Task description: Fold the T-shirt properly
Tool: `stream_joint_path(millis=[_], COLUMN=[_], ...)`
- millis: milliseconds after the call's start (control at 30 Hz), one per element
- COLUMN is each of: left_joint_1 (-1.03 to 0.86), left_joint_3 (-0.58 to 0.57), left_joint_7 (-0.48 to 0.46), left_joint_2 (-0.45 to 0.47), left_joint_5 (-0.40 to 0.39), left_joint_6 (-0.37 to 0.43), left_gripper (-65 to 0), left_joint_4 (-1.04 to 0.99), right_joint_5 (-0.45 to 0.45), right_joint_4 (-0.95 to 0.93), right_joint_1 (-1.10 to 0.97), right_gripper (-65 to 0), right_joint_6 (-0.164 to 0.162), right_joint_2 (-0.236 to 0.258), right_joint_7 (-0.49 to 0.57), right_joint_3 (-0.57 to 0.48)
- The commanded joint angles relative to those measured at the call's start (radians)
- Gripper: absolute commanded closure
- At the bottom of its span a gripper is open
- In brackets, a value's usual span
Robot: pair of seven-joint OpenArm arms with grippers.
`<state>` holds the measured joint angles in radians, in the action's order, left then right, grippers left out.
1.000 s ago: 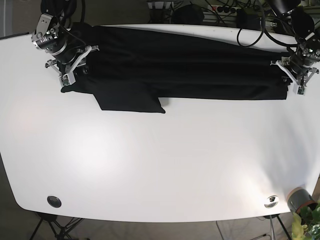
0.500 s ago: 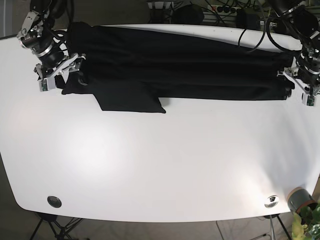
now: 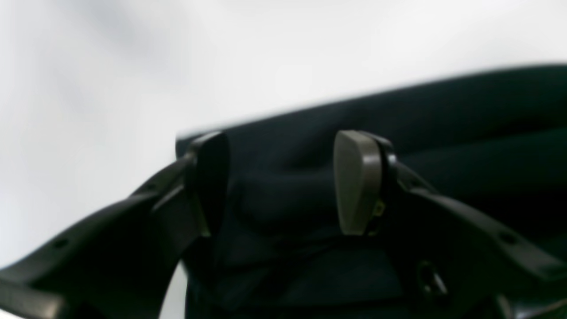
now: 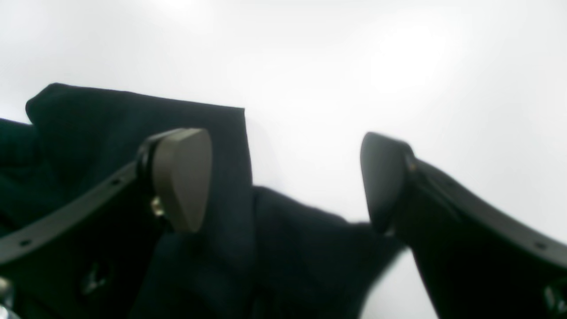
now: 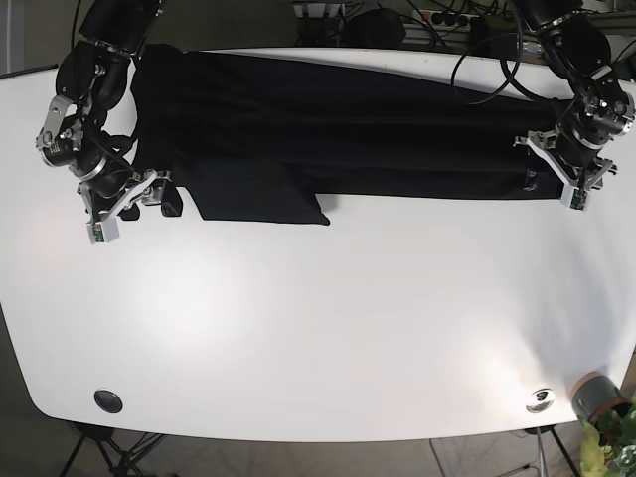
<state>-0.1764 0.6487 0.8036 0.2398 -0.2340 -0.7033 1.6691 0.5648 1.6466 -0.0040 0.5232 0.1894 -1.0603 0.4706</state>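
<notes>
**Caller:** White table fills your base view, cables bunched behind its far edge, a plant poking in at the near corner. No brand, label or writing shows on anything you can see.

**Spotter:** Your black T-shirt lies along the far side of that table, folded into a long band. Its long axis runs side to side across the base view, nearly from one arm to the other, with a flap hanging toward the near edge at the base view's left.

**Caller:** Left gripper?

**Spotter:** Your left gripper sits at the band's end on the base view's right. Jaws stand apart, dark cloth between and under them, nothing pinched. The wrist picture is blurred, so you cannot tell whether the pads touch the fabric.

**Caller:** And the right gripper?

**Spotter:** Jaws spread wide, holding nothing. One pad hangs over the shirt's corner, the other over bare table. In the base view it sits just off the shirt's other end.
</notes>
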Motion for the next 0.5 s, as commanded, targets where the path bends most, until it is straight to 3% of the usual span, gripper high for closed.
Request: stream_joint_path(millis=[0,233,467], left_joint_1=[0.019,0.028,0.021], left_joint_3=[0.007,0.013,0.015], left_joint_7=[-0.017,-0.019,-0.019], left_joint_2=[0.019,0.022,0.022], left_joint_5=[-0.006,-0.003,-0.003], left_joint_6=[0.005,0.005,0.005], left_gripper=[-35.1,-35.1,-35.1], left_joint_4=[-0.03,-0.139,-0.14], right_joint_5=[0.016,0.019,0.019], right_joint_4=[-0.061,-0.196,-0.24], right_joint_1=[0.043,0.08,0.092], right_gripper=[-50.3,-50.3,-50.3], right_joint_6=[0.002,0.002,0.002], right_joint_2=[0.028,0.035,0.0], right_joint_7=[0.013,0.016,0.019], right_joint_3=[-0.039,-0.143,-0.195])
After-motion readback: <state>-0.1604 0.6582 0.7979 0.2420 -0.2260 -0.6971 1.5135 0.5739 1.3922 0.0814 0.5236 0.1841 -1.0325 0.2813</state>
